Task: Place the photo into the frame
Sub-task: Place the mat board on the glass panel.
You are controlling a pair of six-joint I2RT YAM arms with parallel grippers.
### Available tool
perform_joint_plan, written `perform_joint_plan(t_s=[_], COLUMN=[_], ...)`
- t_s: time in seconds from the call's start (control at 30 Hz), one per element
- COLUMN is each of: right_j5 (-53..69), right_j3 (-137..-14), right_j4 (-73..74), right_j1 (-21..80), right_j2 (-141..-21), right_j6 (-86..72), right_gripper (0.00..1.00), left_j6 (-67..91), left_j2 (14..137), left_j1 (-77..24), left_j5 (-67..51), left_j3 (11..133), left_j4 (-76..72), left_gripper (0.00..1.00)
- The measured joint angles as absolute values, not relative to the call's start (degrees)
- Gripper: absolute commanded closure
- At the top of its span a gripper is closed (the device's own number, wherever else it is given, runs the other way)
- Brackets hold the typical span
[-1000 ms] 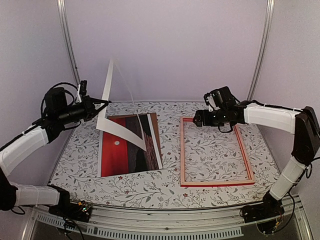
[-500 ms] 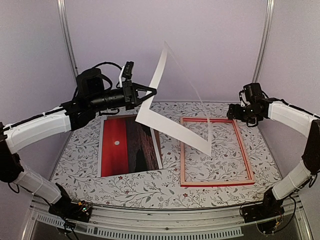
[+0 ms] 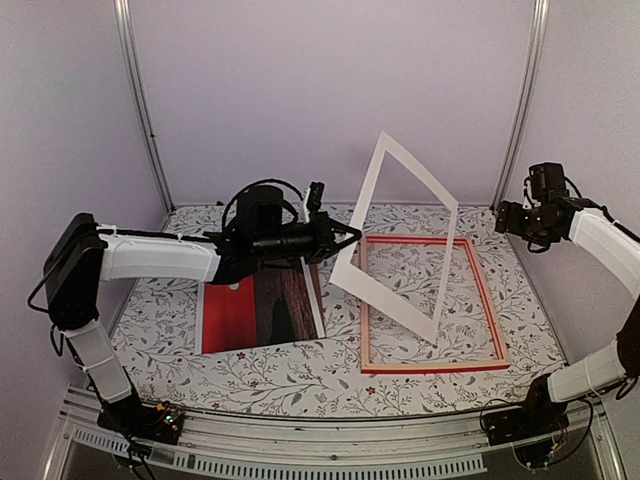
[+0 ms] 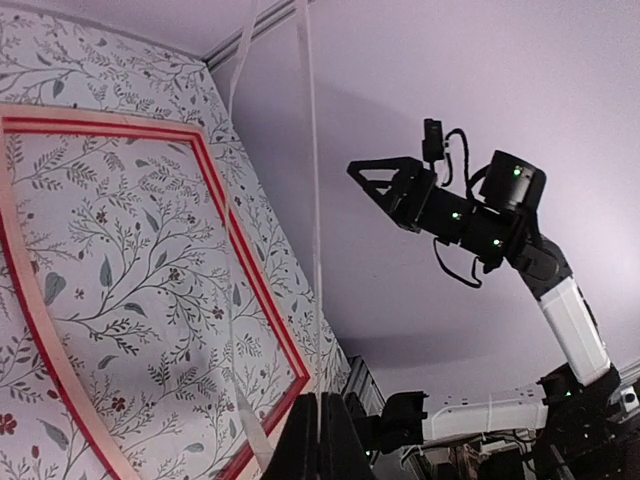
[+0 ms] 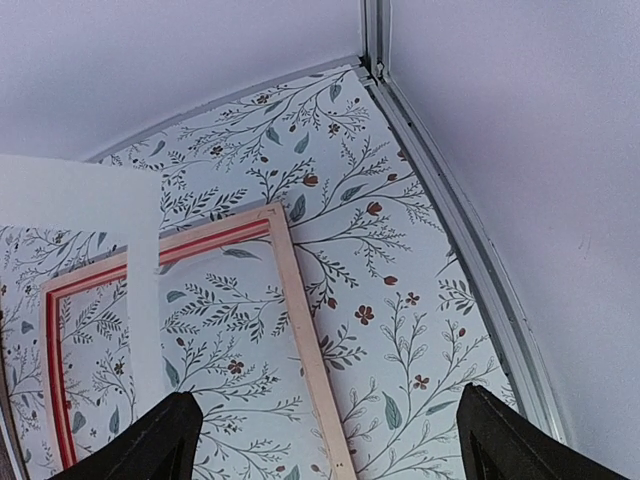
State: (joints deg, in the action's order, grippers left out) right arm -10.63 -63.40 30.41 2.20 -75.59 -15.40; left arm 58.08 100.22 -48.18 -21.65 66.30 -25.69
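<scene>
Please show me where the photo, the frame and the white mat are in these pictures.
photo (image 3: 275, 312): top external view, on its dark brown half.
frame (image 3: 440, 366): top external view, on its near rail.
white mat (image 3: 380, 298): top external view, on its lower strip.

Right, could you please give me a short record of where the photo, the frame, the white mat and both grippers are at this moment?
photo: flat on the table, left of the frame
frame: flat on the table, opening empty
white mat: in the air, tilted, above the frame
left gripper: shut on the white mat's edge
right gripper: open, empty, raised by the far right corner
</scene>
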Motion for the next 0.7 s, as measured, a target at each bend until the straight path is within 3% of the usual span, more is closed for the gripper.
perform_joint_plan(t_s=[0.33,0.7], right_j5=[-9.2,-6.0], right_j3=[-63.4,-63.2], right_j4=[30.9,30.8], right_j1=[2.2,2.2], right_j2=[-76.4,-77.1], right_j6=[-15.4,-15.3], right_gripper=[0.07,0.08], left_j6=[70.2,74.2], left_j2=[116.1,117.7], left_j1=[-48.9,-52.2], left_j5=[-21.3,-16.5], left_j3=[62.1,60.2], left_j4=[-36.4,-38.2], left_gripper=[1.00,1.00])
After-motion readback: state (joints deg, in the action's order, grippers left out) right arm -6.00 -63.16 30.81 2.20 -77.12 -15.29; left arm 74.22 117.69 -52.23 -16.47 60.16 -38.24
